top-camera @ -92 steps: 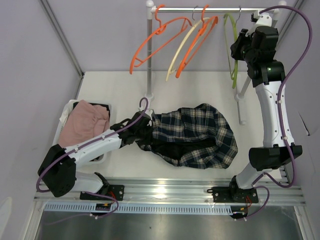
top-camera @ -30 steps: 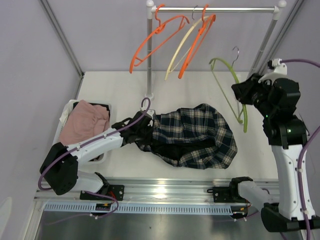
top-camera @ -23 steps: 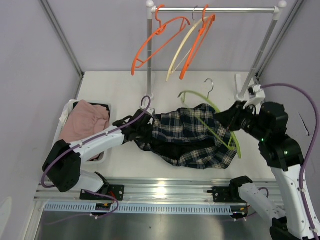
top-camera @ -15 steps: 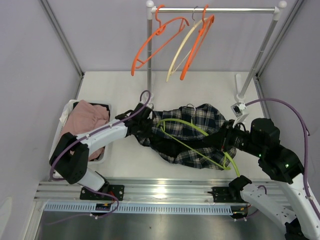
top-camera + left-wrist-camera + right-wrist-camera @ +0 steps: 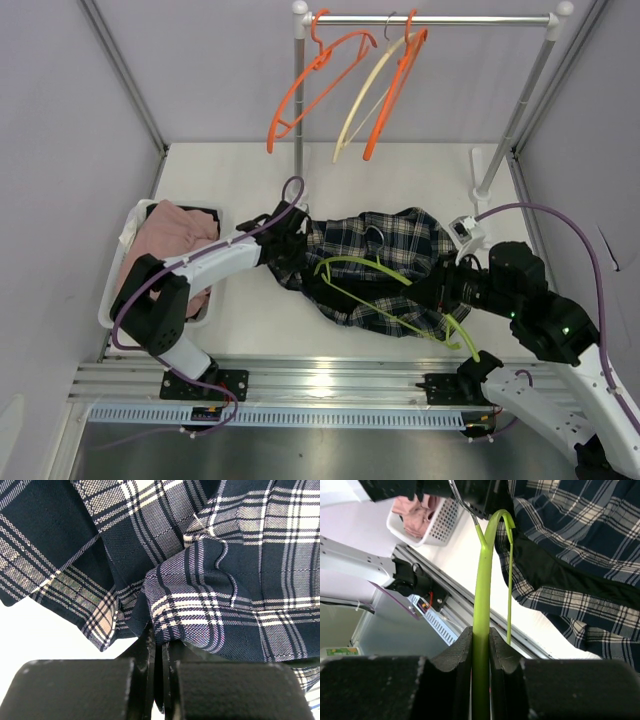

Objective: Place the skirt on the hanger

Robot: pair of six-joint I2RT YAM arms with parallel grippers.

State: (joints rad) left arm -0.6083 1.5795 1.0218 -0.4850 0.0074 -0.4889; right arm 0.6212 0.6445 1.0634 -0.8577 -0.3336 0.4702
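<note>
— Where do I have room?
— I see bare white tabletop [image 5: 400, 175] behind the dark plaid skirt [image 5: 400, 245]. The lime-green plastic hanger [image 5: 482, 580] crosses over the skirt's near half. The white mesh basket [image 5: 440, 530] blocks my left, and the rack's pale metal upright [image 5: 298, 165] blocks the back.

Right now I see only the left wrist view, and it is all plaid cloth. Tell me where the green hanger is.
Observer: The green hanger is over the plaid skirt, and the right hand is shut on one of its arms.
Operator: Give me the direction its hook is pointing.
Observer: Its metal hook points toward the back of the table.
</note>
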